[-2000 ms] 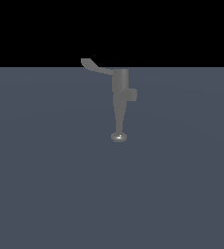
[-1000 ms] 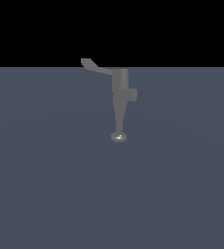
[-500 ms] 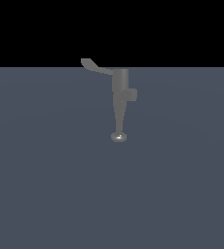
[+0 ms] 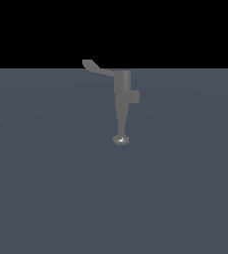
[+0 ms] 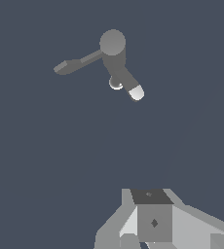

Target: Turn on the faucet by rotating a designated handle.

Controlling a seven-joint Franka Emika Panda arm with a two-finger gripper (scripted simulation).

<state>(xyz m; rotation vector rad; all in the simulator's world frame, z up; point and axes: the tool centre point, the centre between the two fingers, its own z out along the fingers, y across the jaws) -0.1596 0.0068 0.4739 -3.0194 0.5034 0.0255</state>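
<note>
The grey faucet (image 4: 122,84) stands upright on the dark floor in the exterior view, its boxy side block (image 4: 134,96) toward the exterior view's right and its tapering spout ending in a shiny tip (image 4: 120,140). The bent handle (image 4: 93,66) juts from the body top toward the exterior view's left. In the wrist view the faucet (image 5: 112,44) shows from above, with the handle (image 5: 72,65) and the spout tip (image 5: 136,92). My gripper (image 5: 153,216) shows only in the wrist view, partly cut off at the frame edge, well away from the faucet and touching nothing.
A flat dark blue-grey floor (image 4: 51,188) spreads around the faucet. Above the floor's far edge the background is black.
</note>
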